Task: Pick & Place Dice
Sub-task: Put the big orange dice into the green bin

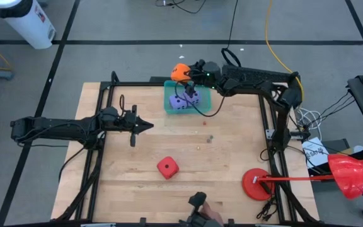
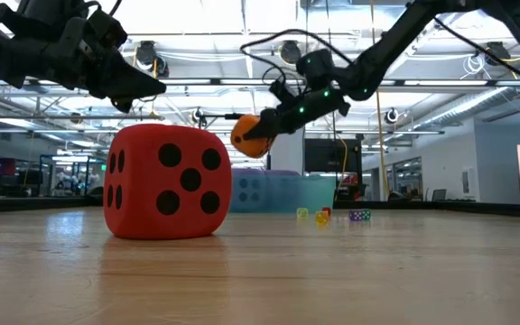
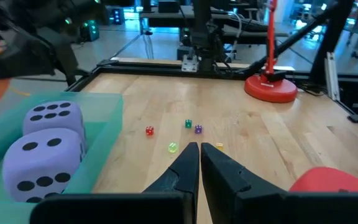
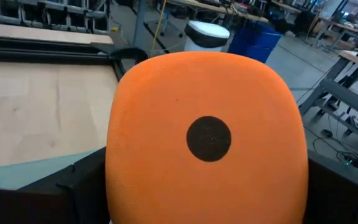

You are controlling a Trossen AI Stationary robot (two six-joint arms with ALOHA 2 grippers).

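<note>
The orange die is held clamped in the right gripper, raised in the air just beyond the far rim of the teal bin at the table's far edge. In the right wrist view its one-pip face is turned toward the camera, and a dark finger is seen pressed against each flank. Being a cube, it has no long axis worth speaking of; opposite flat faces are the natural hold, as used here. It is judged light and soft (foam, by its rounded corners), so it should give a little under the jaws and not slip easily.

Two purple dice are already lying in the bin. The red die is left on the bare wood, well apart from the bin, nearer the front. The left gripper is hovering over the table's middle left, its fingers pressed together on nothing.
</note>
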